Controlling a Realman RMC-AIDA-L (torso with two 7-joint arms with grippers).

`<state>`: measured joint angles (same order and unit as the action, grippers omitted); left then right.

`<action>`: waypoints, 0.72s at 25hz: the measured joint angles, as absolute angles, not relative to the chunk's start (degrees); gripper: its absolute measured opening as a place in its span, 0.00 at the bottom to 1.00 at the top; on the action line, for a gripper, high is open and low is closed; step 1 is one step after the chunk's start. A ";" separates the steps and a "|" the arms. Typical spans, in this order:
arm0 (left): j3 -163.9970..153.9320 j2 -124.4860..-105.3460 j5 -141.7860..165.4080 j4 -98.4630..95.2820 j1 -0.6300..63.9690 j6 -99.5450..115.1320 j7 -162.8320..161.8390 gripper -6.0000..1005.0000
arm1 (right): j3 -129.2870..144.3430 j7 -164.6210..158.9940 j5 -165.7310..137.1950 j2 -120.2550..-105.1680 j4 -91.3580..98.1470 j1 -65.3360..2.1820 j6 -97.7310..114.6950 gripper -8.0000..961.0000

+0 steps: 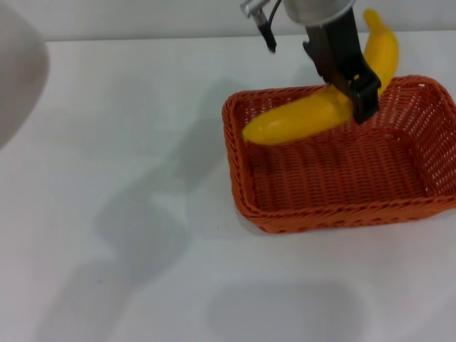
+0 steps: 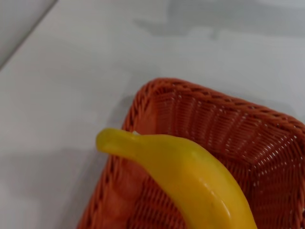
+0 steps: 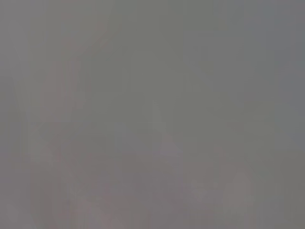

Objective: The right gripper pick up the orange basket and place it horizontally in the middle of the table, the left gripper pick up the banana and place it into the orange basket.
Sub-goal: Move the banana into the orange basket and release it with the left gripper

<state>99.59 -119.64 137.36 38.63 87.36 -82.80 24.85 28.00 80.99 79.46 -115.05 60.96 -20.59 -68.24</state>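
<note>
The orange basket [image 1: 335, 212] lies lengthwise across the white table [image 1: 128, 128], right of the middle in the head view. My left gripper [image 1: 360, 94] comes down from the top edge, its black fingers [image 1: 340, 53] shut on the yellow banana [image 1: 299, 118]. The banana hangs slanted over the basket's far rim, its lower end inside above the woven floor and its upper end past the rim. The left wrist view shows the banana [image 2: 190, 176] close up over the basket [image 2: 200, 93]. The right gripper does not show; the right wrist view is plain grey.
A blurred grey rounded shape [image 1: 16, 71] fills the upper left edge of the head view. Bare white tabletop stretches left of and in front of the basket, with soft arm shadows [image 1: 142, 228] on it.
</note>
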 joint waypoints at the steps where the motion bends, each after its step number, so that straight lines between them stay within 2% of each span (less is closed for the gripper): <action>1: 99.05 -119.66 136.67 38.59 87.13 -82.54 24.74 0.51 | 28.01 81.23 79.73 -115.05 60.79 -20.62 -68.26 0.79; 9: 97.70 -119.60 135.10 39.01 84.18 -79.43 24.89 0.51 | 28.44 81.58 79.82 -115.05 59.98 -21.00 -68.25 0.79; 14: 97.61 -119.57 135.04 41.65 81.66 -77.90 25.99 0.67 | 28.48 82.15 79.82 -115.05 59.54 -21.09 -68.09 0.79; 18: 98.09 -119.54 134.94 47.93 77.11 -77.13 26.94 0.82 | 28.02 82.63 79.84 -115.05 59.45 -20.83 -68.05 0.79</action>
